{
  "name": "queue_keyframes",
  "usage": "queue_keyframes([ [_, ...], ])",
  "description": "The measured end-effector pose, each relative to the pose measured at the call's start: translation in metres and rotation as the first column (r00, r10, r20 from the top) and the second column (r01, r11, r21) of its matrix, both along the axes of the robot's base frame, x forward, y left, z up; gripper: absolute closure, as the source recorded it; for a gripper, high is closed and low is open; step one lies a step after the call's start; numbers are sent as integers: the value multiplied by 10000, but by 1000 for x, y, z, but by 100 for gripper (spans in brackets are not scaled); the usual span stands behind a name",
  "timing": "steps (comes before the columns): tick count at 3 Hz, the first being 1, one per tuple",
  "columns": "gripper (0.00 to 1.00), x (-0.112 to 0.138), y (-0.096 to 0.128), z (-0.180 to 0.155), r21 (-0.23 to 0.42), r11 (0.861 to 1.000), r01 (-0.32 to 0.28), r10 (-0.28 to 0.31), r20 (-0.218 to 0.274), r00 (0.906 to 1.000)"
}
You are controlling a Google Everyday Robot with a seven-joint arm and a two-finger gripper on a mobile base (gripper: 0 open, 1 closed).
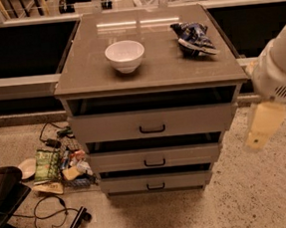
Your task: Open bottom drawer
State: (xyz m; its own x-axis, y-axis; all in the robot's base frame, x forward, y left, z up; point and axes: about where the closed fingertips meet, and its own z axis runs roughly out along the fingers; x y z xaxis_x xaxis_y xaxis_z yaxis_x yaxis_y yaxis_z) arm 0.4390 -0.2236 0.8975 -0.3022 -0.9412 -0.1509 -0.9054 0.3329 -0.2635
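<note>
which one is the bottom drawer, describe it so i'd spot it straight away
Find the grey cabinet with the white bowl on top; the gripper hangs off to its right. Of the three drawers down its front, the bottom drawer is the lowest, nearest the floor, with the narrowest front.
</note>
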Motion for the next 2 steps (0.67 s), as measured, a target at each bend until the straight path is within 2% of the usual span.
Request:
queue_keyframes([
  [1,0,5,-6,-85,-488,9987,147,-155,-164,9997],
  [2,0,22,-6,-181,-1051,9944,72,-112,-371,9992],
])
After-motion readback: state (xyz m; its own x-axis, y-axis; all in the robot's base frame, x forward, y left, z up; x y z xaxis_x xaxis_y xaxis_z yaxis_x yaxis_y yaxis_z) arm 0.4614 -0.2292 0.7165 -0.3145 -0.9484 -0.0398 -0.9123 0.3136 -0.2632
